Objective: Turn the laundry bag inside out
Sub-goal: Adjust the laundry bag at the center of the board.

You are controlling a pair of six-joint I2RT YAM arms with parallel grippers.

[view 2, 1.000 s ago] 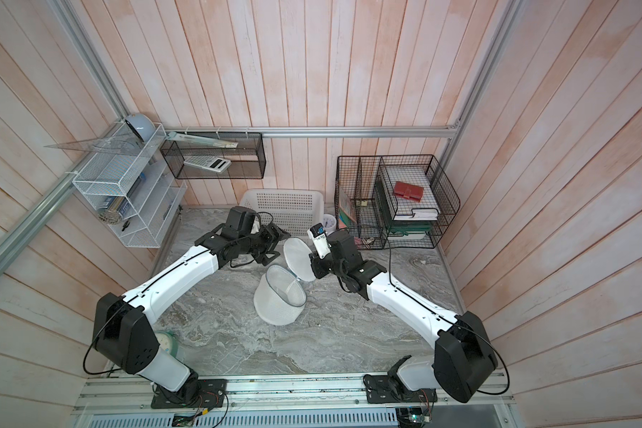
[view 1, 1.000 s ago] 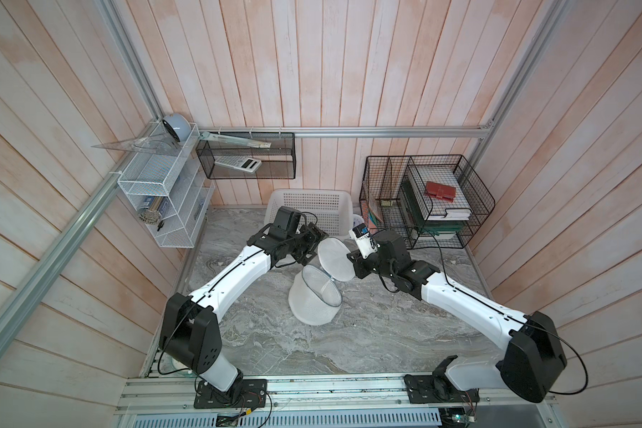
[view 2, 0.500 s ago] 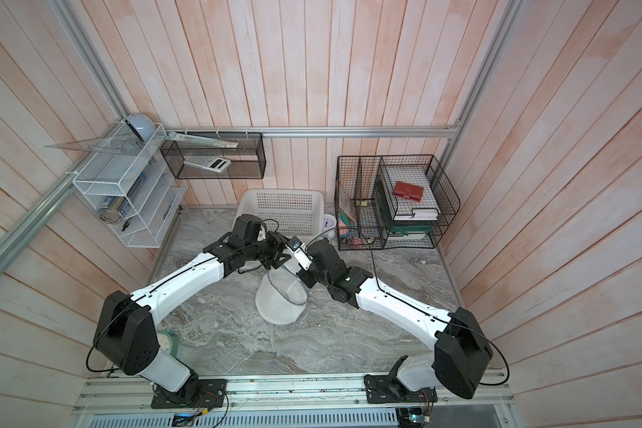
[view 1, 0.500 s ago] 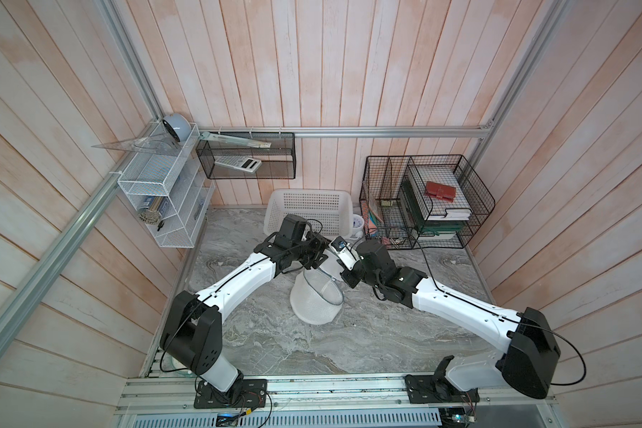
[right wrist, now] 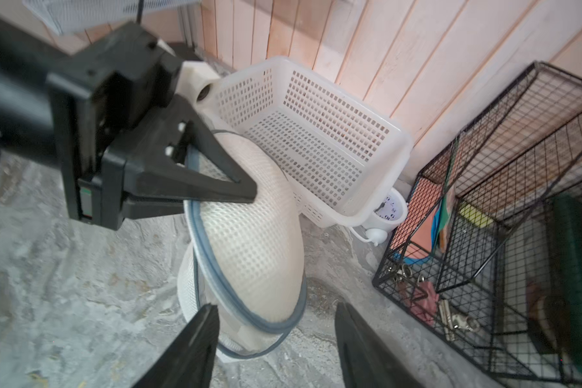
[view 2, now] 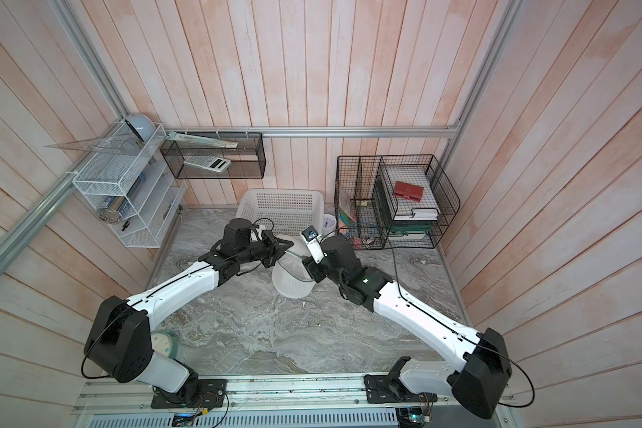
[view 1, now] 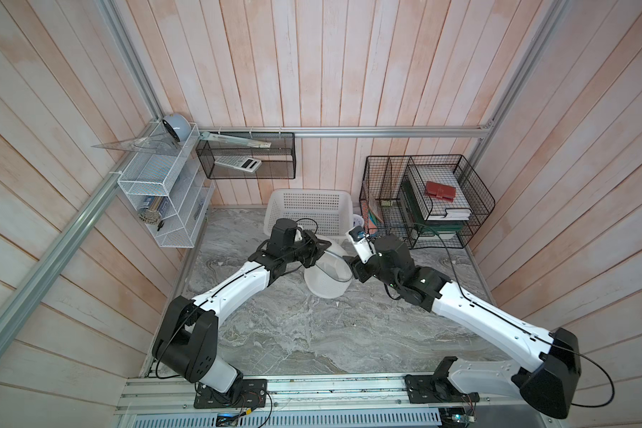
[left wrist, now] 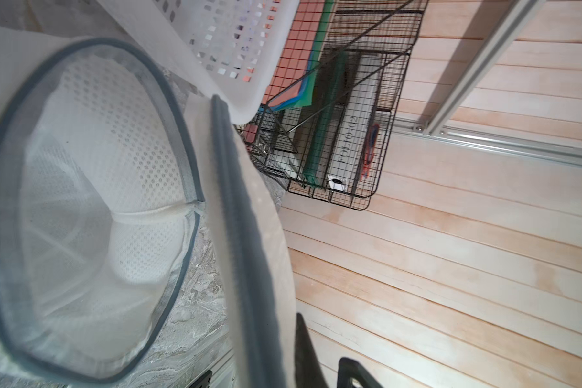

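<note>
Both top views place the laundry bag [view 1: 327, 281] [view 2: 293, 283] on the table [view 1: 293, 326] just in front of the white basket [view 1: 275, 211]. The left gripper [view 1: 324, 249] is at the bag's basket-side top and the right gripper [view 1: 350, 264] just to the right of the left gripper. Jaw states are not readable here.

Left wrist view adds the bag's open grey-trimmed mouth. A folded, trimmed flap runs down to the black fingers [left wrist: 304, 349], with the basket behind.

Right wrist view alone settles the grips. The left gripper's jaws are pressed together on the bag's mesh dome, close to the basket. The right gripper's fingers [right wrist: 195, 346] stand apart on either side of the lower rim; contact cannot be determined.

One second earlier the roles were reversed: the right gripper clamped the raised flap and the left gripper stood open.
</note>
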